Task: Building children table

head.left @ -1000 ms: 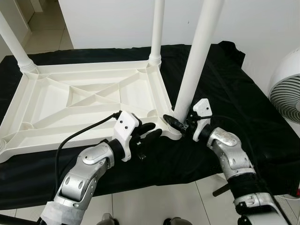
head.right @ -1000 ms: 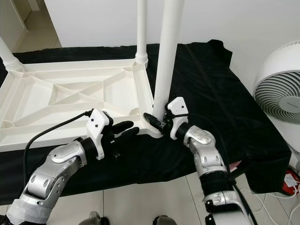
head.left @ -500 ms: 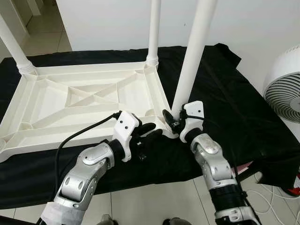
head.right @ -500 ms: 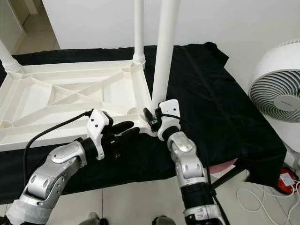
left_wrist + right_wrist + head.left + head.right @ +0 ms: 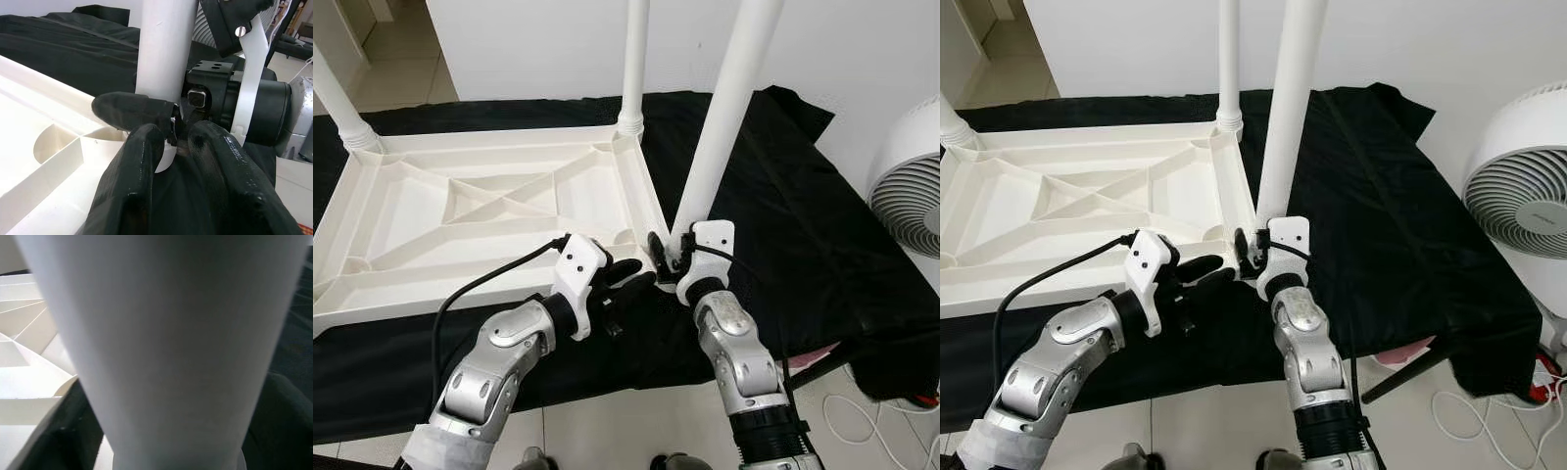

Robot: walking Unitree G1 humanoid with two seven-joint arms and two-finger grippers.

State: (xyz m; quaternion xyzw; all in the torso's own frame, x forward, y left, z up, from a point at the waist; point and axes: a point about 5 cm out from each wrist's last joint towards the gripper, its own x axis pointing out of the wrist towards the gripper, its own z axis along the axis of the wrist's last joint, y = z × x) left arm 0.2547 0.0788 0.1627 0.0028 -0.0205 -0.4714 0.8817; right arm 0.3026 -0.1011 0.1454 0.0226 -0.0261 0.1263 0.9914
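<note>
A white plastic table top (image 5: 460, 286) lies upside down on a black cloth (image 5: 783, 196). A white leg (image 5: 720, 137) stands in its near right corner and leans slightly right. My right gripper (image 5: 670, 253) is shut on the foot of this leg (image 5: 166, 347), one finger on each side. My left gripper (image 5: 628, 276) sits just left of that corner, its fingers (image 5: 139, 161) slightly open and holding nothing. Their tips almost touch the right gripper's finger (image 5: 129, 110).
Two more legs stand upright, one at the far right corner (image 5: 634, 59) and one at the far left corner (image 5: 335, 98). A white fan (image 5: 911, 191) stands on the floor to the right. Pale floor tiles (image 5: 626, 421) run along the cloth's near edge.
My right forearm has swung left and closer in beneath the gripper, which stays clamped at the leg's foot. The left gripper has hardly moved. The camera shifted slightly.
</note>
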